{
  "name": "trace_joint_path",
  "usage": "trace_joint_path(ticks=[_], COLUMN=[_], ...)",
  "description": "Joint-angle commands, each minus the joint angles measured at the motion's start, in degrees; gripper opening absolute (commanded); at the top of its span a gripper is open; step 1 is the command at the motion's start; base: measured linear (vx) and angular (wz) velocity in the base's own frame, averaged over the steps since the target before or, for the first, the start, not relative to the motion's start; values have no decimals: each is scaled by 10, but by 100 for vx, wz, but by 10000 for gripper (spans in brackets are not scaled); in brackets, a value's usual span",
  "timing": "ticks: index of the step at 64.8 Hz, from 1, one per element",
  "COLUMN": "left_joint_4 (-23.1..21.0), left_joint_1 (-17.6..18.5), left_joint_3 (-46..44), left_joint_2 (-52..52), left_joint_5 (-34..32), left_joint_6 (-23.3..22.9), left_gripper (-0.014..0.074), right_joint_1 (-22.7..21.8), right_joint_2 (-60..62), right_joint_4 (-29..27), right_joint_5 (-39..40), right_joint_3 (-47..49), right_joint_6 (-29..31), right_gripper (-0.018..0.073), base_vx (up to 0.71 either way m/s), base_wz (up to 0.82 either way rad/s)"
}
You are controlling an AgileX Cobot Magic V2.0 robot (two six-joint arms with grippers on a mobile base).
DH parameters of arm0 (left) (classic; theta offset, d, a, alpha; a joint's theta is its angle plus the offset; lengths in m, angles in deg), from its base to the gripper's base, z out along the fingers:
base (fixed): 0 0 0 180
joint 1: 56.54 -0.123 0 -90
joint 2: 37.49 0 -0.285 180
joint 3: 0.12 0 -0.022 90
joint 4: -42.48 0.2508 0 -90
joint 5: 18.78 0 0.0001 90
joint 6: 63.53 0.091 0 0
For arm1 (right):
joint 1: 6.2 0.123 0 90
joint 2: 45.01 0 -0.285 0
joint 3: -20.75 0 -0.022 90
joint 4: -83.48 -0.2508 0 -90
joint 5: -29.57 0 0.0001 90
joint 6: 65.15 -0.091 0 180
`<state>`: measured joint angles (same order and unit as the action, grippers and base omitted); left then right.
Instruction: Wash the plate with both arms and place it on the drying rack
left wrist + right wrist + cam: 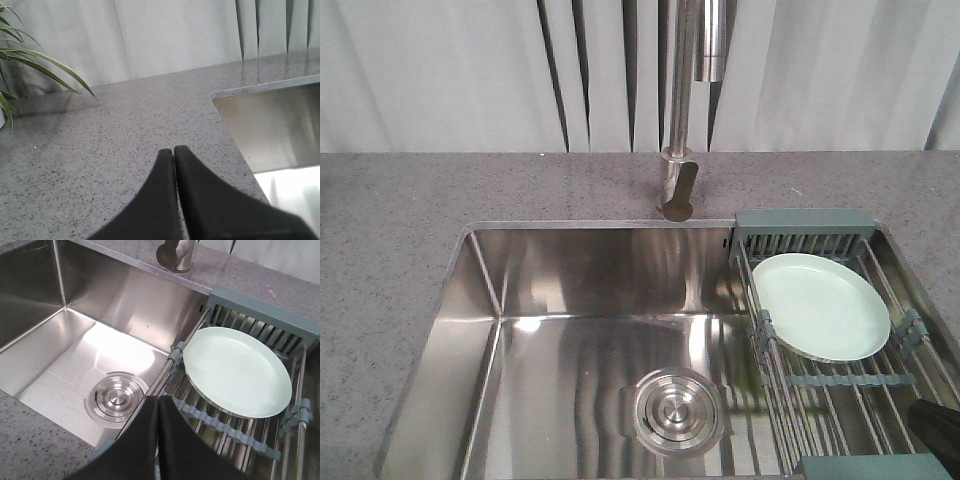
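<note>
We see our left hand (174, 150) with its two black fingers pressed together, tips meeting in a thin seam, holding nothing and pointing forward. Our right hand (158, 399) is likewise closed, its fingers touching along their length, empty and angled downward. In the front-facing view, only a dark corner of our right arm (938, 430) shows at the lower right.
</note>
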<state>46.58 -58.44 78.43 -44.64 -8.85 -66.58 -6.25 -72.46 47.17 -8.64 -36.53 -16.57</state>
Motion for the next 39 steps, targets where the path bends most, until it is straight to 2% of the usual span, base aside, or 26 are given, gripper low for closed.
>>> trace_joint_path(ticks=[1,9,16,19,23,31,36,39], left_joint_4=[-1,-1,-1,-1,-1,-1,-1,-1], left_joint_1=[-2,-2,-2,-2,-2,-2,-2,-2], left_joint_3=[-13,-13,-13,-13,-13,-13,-13,-13], left_joint_2=[9,9,9,9,9,9,9,9], left_joint_5=[-44,-44,-44,-44,-44,-44,-44,-44], left_joint_6=[-5,-5,-5,-5,-5,-5,-5,-5], left_gripper=[-6,-6,-6,-6,-6,-6,-6,-6], right_joint_1=[15,35,39,39,39,39,39,38], right_joint_2=[14,48,93,115,141,186,201,206], right_joint_4=[-3,25,67,103,179,328,394,411], right_joint_5=[35,76,168,212,257,295,313,325], right_joint_3=[15,-7,-60,-82,-102,-141,-164,-177], right_joint_6=[-10,-49,-159,-221,-305,-477,-546,-573], right_gripper=[-4,-4,-4,-4,-4,-4,-4,-4], base_vx=[0,0,0,0,0,0,0,0], base_wz=[0,0,0,0,0,0,0,0])
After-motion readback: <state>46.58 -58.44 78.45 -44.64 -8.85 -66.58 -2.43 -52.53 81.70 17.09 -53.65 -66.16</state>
